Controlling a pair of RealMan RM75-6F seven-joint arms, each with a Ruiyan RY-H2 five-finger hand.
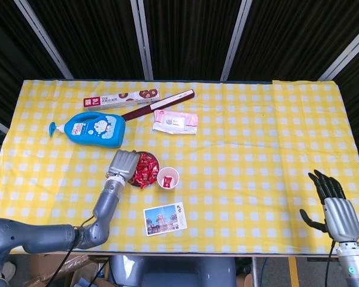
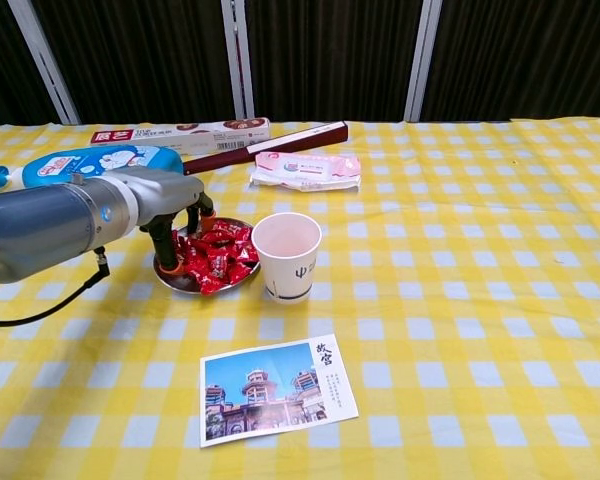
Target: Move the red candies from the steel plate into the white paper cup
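My left hand [image 1: 124, 163] is over the left half of the plate [image 2: 176, 283], fingers [image 2: 162, 245] pointing down into the candies [image 2: 220, 258]. Can't tell if anything's pinched yet; fingertips are buried in the pile in chest view. Right hand [image 1: 333, 203] sits idle, lower right of head view, fingers spread, holding nothing.

Candies mostly on the plate, centre-left of frame. Cup [image 2: 287, 255] just right of it, nearly touching the rim, upright. Head view shows a red candy in the cup bottom.

Risks imo:
- wrappers look slick and heaped, so a pinch could grab two or slip and flick one onto the tablecloth [image 2: 460, 300]
- pushing down on the plate edge could tip or slide it into the cup
- cup is light paper, so a knock from my wrist on the way over would topple it

Text: cup has dark Chinese chars, unreadable. Postcard [image 2: 277, 388] below it carries two chars, looks like 故宫. Blue bottle [image 1: 94, 130] has a Doraemon pic. Long box [image 1: 121, 98] at the back has a red label w/ Chinese, too small to read.
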